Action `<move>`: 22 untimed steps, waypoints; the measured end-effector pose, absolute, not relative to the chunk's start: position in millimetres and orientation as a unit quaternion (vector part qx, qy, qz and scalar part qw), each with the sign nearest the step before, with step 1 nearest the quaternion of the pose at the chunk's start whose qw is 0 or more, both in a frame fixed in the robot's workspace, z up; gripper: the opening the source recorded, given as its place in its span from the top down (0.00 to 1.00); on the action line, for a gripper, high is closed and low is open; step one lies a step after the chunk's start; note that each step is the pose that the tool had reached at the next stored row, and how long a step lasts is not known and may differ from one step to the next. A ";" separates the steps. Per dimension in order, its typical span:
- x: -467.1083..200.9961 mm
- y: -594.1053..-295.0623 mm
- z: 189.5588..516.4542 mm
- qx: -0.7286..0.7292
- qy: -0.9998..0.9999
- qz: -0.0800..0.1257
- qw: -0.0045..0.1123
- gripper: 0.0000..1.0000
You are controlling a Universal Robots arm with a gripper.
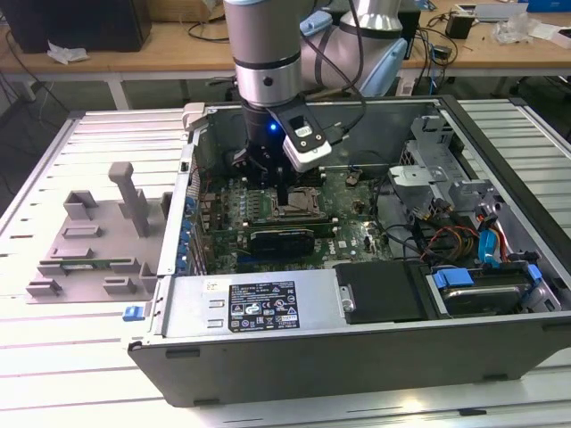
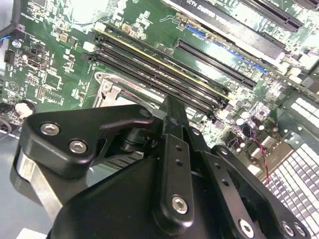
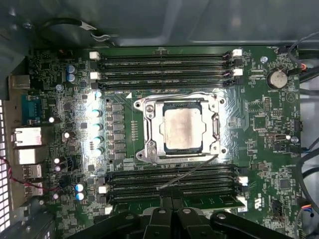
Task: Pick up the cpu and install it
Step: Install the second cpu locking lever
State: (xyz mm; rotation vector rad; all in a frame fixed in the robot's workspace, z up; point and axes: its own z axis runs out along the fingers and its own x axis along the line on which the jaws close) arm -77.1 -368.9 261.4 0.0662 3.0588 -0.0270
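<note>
One cpu [image 3: 183,128] already sits inside the socket frame [image 3: 149,130], with the gripper [image 1: 284,192] hovering just above it; its fingers are closed and hold nothing. Pressing down off-square could bend pins.

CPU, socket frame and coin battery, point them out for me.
cpu [image 3: 182,128], first wrist view, middle of its silver top.
socket frame [image 3: 149,130], first wrist view, metal side rail.
coin battery [image 3: 277,78], first wrist view, its face.

The silver-topped cpu [image 3: 183,128] lies flat inside its socket frame [image 3: 149,130].
</note>
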 end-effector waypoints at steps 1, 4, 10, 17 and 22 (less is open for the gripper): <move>-77.1 -368.9 263.2 0.022 0.999 -0.009 0.041 0.89; -77.2 -368.9 263.2 0.020 0.999 -0.009 0.041 0.89; -76.4 -368.9 257.7 -0.019 0.999 -0.006 0.041 0.89; -74.9 -368.8 250.9 -0.093 0.995 0.007 0.042 0.89; -75.0 -368.7 246.0 -0.097 0.994 0.015 0.043 0.89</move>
